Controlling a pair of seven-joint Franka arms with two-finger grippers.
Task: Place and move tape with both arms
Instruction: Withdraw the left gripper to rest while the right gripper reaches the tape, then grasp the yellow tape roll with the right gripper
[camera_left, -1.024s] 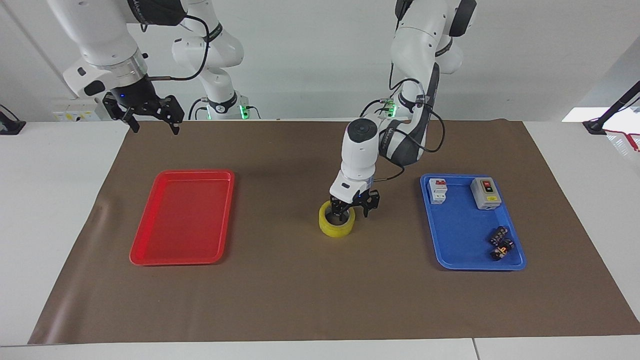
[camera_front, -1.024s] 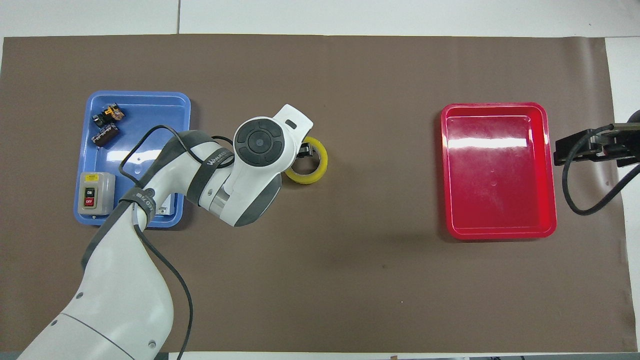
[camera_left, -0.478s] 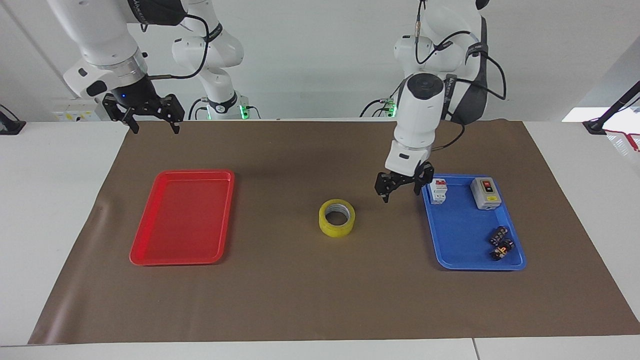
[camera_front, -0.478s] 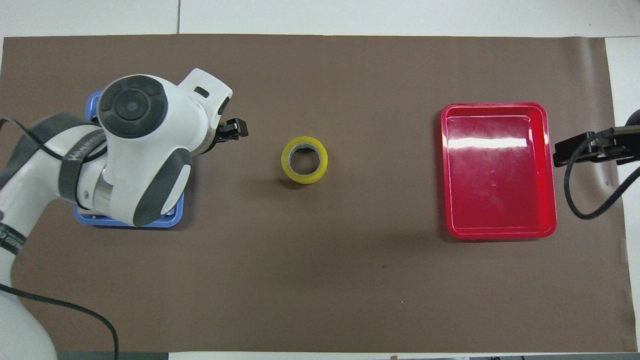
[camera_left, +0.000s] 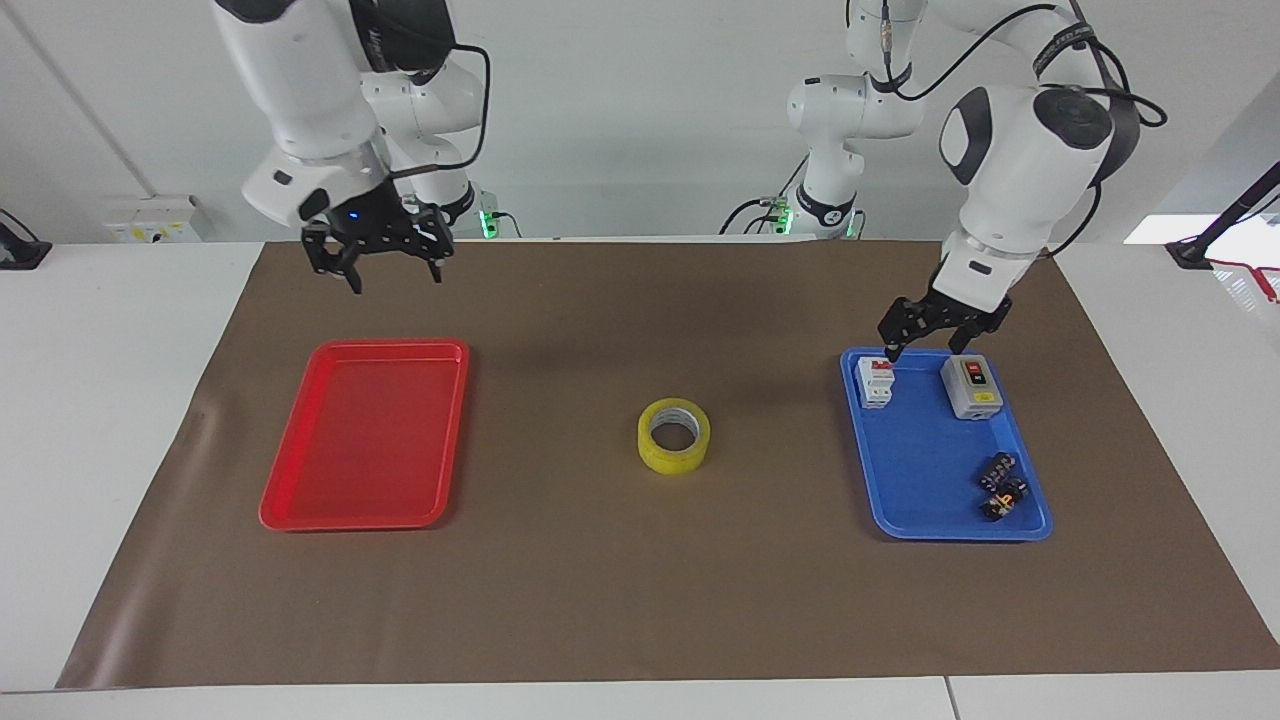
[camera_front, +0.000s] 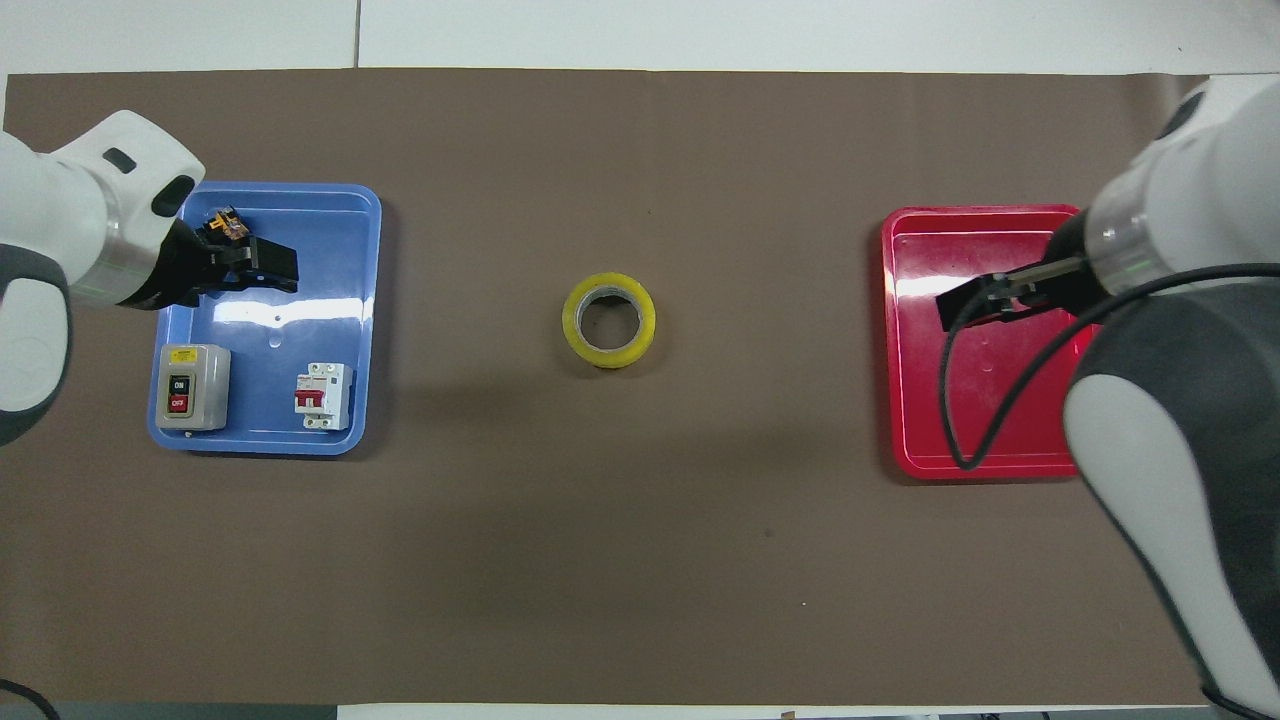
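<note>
The tape (camera_left: 674, 452), a yellow ring with a white core, lies flat on the brown mat (camera_left: 620, 590) midway between the two trays, and nothing touches it. The overhead view shows the tape (camera_front: 573, 322) free on all sides. My left gripper (camera_left: 922, 348) hangs open and empty over the blue tray. From above, the left gripper (camera_front: 272, 270) covers part of the blue tray (camera_front: 270, 335). My right gripper (camera_left: 397, 280) is open and empty, raised above the red tray. The overhead view puts the right gripper (camera_front: 968, 303) over the red tray (camera_front: 990, 410).
In the blue tray sit a grey switch box (camera_left: 972, 385), a white and red breaker (camera_left: 875, 381) and small dark parts (camera_left: 1002, 485). The red tray holds nothing. My two white arms with green lights at their bases stand at the robots' end of the table.
The left gripper has come up off the tape and swung away over the blue tray. The right arm has swung in from the mat's end toward the red tray. The tape has stayed put.
</note>
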